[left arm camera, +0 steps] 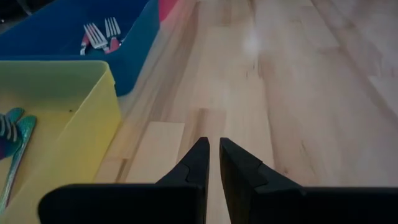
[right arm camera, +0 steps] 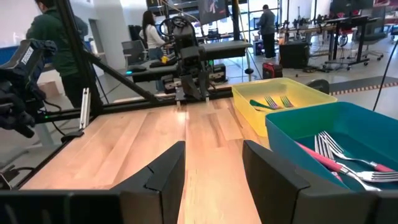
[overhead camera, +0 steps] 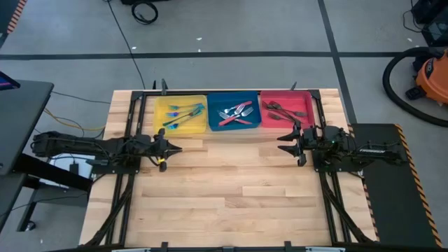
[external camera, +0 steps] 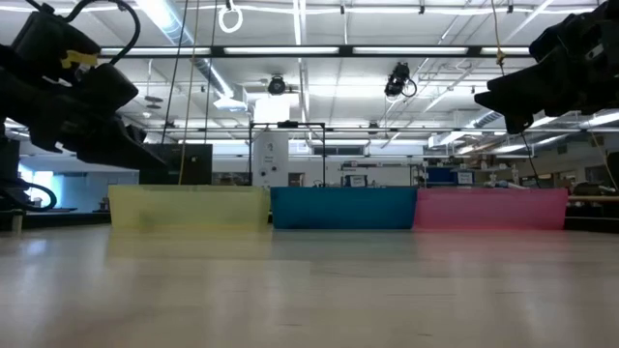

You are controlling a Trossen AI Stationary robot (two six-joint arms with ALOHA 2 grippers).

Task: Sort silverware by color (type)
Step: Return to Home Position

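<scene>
All silverware point(overhead camera: 236, 113) sits in trays point(overhead camera: 234, 130) beyond both grippers; none on table point(overhead camera: 231, 199). L gripper point(left arm camera: 213, 143): all but closed, empty, nearest yellow tray point(overhead camera: 159, 125). R gripper point(right arm camera: 214, 148): part open, empty, by red tray point(overhead camera: 309, 105). Likely nothing left for you to pick.

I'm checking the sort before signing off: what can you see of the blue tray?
The blue tray is a shallow, open rectangular bin, seemingly plastic. It sits flat on the far side of the wooden table, between the yellow tray and the red tray. Several red-handled silver forks lie crossed inside.
</scene>
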